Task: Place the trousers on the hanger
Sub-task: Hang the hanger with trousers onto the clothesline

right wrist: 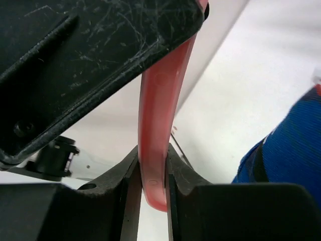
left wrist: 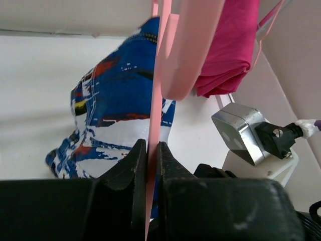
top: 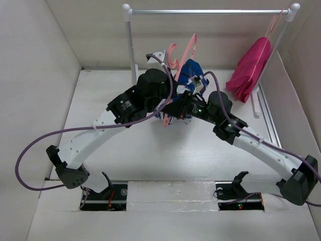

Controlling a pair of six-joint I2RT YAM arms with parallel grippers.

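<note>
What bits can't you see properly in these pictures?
- Left wrist view: the top edge cuts off the hook of the thin light-pink plastic hanger pinched in the left gripper.
- Right wrist view: a scratched black block hides the hanger above the right gripper.
- Top view: the two arms cover both grippers and part of the blue, white and red printed trousers.

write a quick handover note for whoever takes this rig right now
Left pincer: shut on a thin bar of the pink hanger.
Right pincer: shut on another part of the same hanger.
Printed trousers: bunched against the hanger, between the two arms. They are already on it.
Done: both arms grip the hanger.
To do: pass the hanger with the trousers on it to the right pincer, hang it on the rail and check that they hang.
</note>
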